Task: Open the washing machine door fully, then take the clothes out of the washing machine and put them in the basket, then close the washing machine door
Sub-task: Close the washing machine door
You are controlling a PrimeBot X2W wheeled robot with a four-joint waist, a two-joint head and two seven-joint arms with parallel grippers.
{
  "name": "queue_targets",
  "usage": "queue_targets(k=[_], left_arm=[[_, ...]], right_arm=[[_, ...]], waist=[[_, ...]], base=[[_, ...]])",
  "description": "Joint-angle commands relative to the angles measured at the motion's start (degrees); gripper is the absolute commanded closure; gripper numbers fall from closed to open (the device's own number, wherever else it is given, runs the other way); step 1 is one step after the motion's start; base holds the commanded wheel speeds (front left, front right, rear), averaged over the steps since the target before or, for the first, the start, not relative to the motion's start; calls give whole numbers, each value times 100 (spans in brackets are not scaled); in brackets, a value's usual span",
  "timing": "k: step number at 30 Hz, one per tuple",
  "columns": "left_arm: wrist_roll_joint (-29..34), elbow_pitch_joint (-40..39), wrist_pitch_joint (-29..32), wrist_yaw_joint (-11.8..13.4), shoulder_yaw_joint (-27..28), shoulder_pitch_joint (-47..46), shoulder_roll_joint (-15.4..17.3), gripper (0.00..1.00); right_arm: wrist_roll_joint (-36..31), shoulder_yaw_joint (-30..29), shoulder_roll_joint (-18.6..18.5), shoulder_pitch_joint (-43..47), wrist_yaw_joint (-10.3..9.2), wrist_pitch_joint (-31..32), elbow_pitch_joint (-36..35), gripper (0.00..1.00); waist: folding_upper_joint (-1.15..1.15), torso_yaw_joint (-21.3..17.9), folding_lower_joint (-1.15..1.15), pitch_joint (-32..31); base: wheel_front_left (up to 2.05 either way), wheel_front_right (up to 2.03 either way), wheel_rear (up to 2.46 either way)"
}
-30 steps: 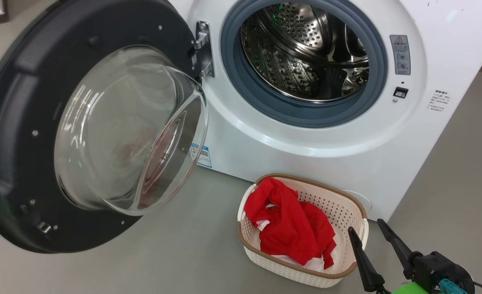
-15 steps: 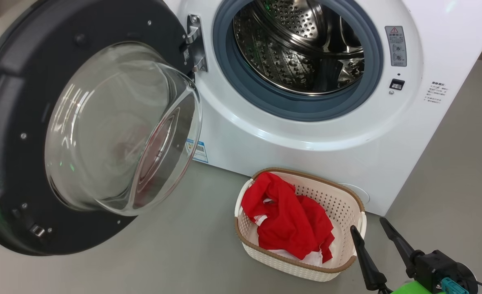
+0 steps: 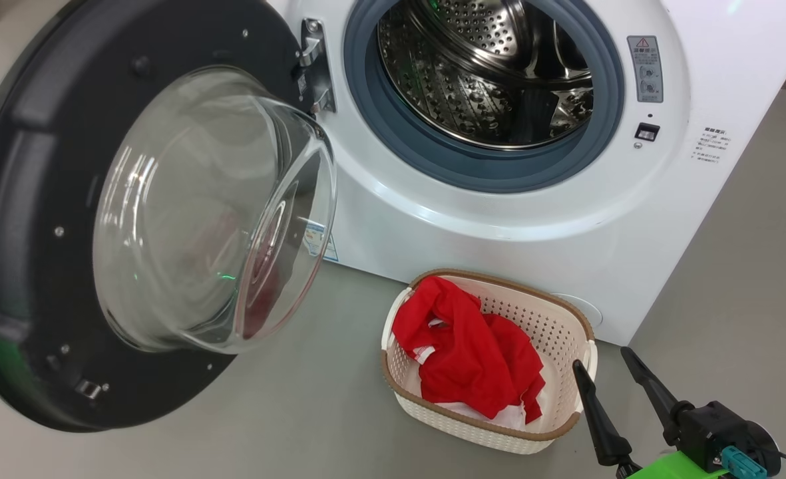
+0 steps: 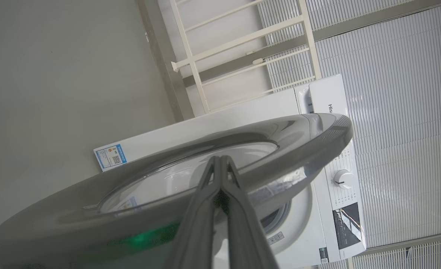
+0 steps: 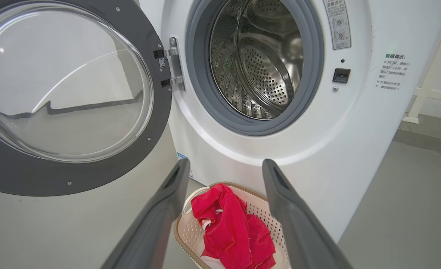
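The washing machine door (image 3: 33,199) stands swung out to the left, its glass bowl facing the white washing machine (image 3: 499,253). The steel drum (image 3: 486,73) looks empty. The red clothes (image 3: 472,359) lie in the cream basket (image 3: 499,278) on the floor before the machine. My right gripper (image 3: 600,358) hovers open just right of the basket, with nothing between its fingers. In the right wrist view it (image 5: 226,164) points at the machine front above the clothes (image 5: 227,224). My left gripper (image 4: 220,158) is shut, its tips against the door's glossy outer face (image 4: 298,149).
Grey floor (image 3: 313,412) spreads under the door and around the basket. A pale railing (image 4: 242,37) and ribbed wall panels stand behind the machine. The machine's control knob (image 4: 342,178) shows in the left wrist view.
The head camera has shifted a little, moving the machine up and left. The door has swung slightly toward the machine. The right gripper and basket keep their places.
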Motion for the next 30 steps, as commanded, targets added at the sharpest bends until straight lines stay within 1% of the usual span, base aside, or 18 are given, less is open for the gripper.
queue_targets(k=[1, 10, 14, 19, 24, 28, 30], left_arm=[[-104, -226, 282, -38, 109, 26, 267, 100], [-560, -825, 1071, -1, 103, 442, 272, 100], [-771, -1170, 1375, 30, 95, 639, 224, 100], [-968, -1540, 1638, 126, 65, 875, 137, 100], [-1173, -1828, 1869, 133, 21, 1022, 16, 100], [-1253, -2117, 2039, 149, -73, 1181, -74, 100], [-1245, -2313, 2073, 203, -147, 1276, -132, 100]], right_arm=[[-19, 118, -64, -240, 36, -33, -149, 0], [-18, 95, -64, -281, 36, -72, -133, 0], [-24, 62, -64, -298, 36, -92, -126, 0], [-24, 30, -64, -310, 36, -115, -99, 0], [-15, 24, -64, -319, 36, -133, -84, 0], [-2, 19, -64, -333, 36, -155, -56, 0], [5, 26, -64, -345, 36, -165, -40, 0]], waist=[[0, -13, 0, 14], [0, -68, 0, 78], [0, -108, 0, 77], [0, -161, 0, 60], [0, -213, 0, 51], [0, -285, 0, 39], [0, -338, 0, 35]], base=[[0, 0, 0], [0, 0, 0], [0, 0, 0], [0, 0, 0], [0, 0, 0], [0, 0, 0], [0, 0, 0]])
